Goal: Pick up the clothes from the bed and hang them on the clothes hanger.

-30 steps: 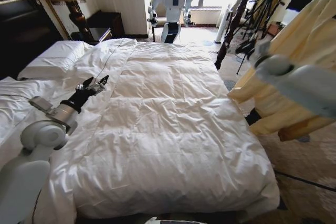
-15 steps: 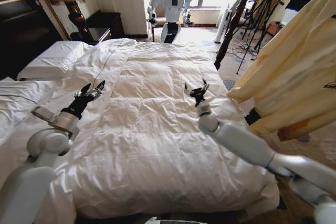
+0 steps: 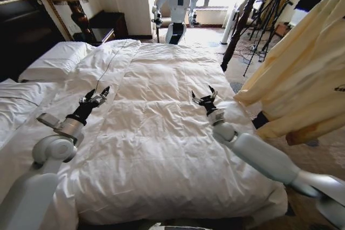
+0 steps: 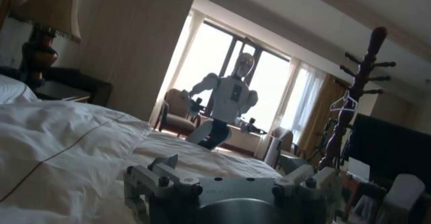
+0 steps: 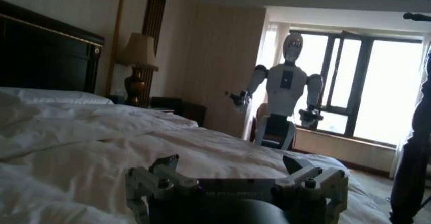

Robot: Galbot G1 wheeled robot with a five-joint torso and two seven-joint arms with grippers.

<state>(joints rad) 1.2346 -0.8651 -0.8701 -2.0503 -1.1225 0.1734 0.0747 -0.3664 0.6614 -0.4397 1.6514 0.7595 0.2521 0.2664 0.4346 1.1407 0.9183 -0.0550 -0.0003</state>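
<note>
Both hands open, empty: left hand (image 3: 96, 98) & right hand (image 3: 205, 99) over bed (image 3: 161, 133). Shirt (image 3: 302, 74) prob. hung already; risk: slips if hanger seat's shallow.

The bed (image 3: 161, 133) is covered in matt white quilted cloth; the clothes (image 3: 302, 79) are seen as thin, soft fabric.

No text, label, brand, number or sign can be read anywhere in these views
</note>
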